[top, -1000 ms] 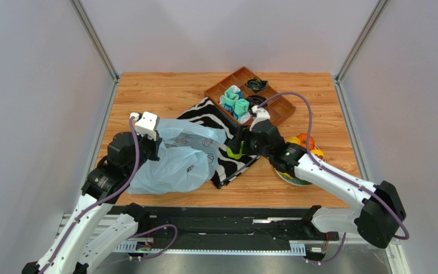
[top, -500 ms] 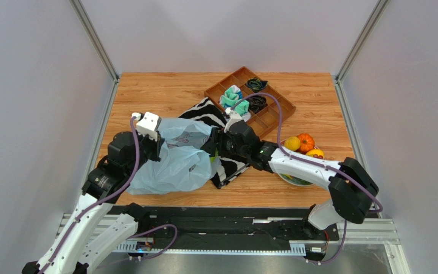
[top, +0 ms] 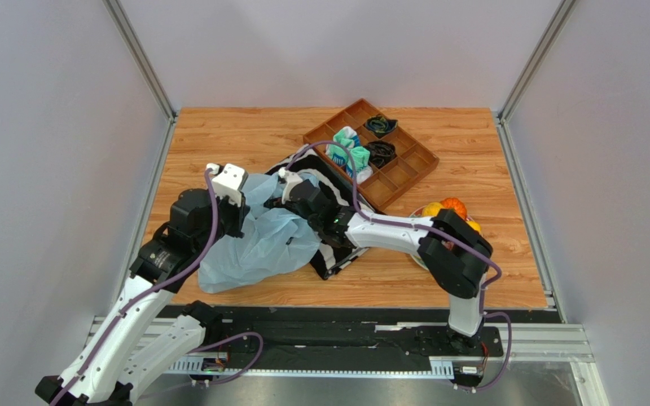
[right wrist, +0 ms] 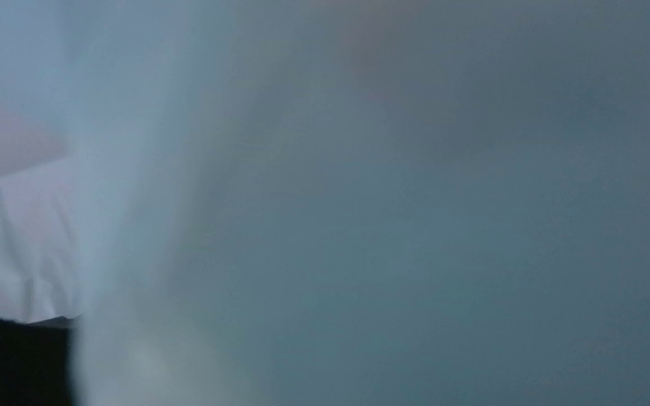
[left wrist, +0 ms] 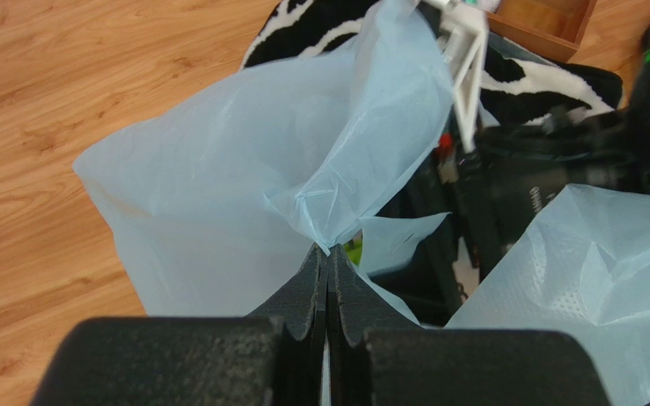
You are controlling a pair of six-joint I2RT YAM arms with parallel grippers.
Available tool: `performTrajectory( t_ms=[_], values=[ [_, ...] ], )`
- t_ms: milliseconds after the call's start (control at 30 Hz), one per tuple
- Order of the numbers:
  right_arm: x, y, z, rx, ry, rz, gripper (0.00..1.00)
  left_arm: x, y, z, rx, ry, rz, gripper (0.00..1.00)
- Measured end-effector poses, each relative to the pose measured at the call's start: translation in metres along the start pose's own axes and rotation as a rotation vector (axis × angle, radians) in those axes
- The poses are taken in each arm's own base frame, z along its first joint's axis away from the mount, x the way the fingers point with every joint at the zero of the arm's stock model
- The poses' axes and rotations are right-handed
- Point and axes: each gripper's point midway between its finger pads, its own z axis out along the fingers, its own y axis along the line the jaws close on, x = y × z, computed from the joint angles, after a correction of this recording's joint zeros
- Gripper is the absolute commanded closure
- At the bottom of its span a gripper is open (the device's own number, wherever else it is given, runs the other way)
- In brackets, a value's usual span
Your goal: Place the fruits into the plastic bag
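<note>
Left end effector (left wrist: 327, 254) is clamped tight on an edge of the plastic bag (left wrist: 218, 161). Right end effector sits hidden inside the bag; I cannot tell its opening.

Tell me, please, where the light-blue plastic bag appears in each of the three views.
Top external: the plastic bag lies left of centre, between the arms.
Left wrist: it fills the middle and right; the shut left fingers pinch its edge at bottom centre.
Right wrist: blurred pale-blue film fills the frame, apparently the bag.
Landmark: the zebra-striped cloth, in the top and left wrist views only.
</note>
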Motion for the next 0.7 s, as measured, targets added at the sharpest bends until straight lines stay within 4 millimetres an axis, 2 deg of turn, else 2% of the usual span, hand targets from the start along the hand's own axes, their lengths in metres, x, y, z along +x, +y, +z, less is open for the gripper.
performTrajectory(
  t_ms=[167,300,333,400,533,700],
  values=[
    [0.034,-0.007,0.025,-0.008,0.1,-0.002,0.53,0.002,0.0,0.002,-0.004,0.011,0.001,1.0],
    [0.049,-0.016,0.03,0.001,0.146,0.002,0.45,0.003,0.001,0.003,-0.008,0.016,0.001,1.0],
    [0.05,-0.016,0.03,0.001,0.152,0.001,0.35,0.003,0.001,0.003,-0.008,0.017,0.0,1.0],
    [0.051,-0.015,0.03,-0.005,0.156,-0.004,0.24,0.004,0.001,0.004,-0.009,0.024,0.001,1.0],
    [0.048,-0.009,0.03,-0.029,0.158,-0.02,0.12,0.007,0.002,0.006,-0.011,0.036,0.001,1.0],
    [0.047,-0.005,0.029,-0.047,0.164,-0.032,0.09,0.007,0.002,0.006,-0.012,0.039,0.001,1.0]
  ],
)
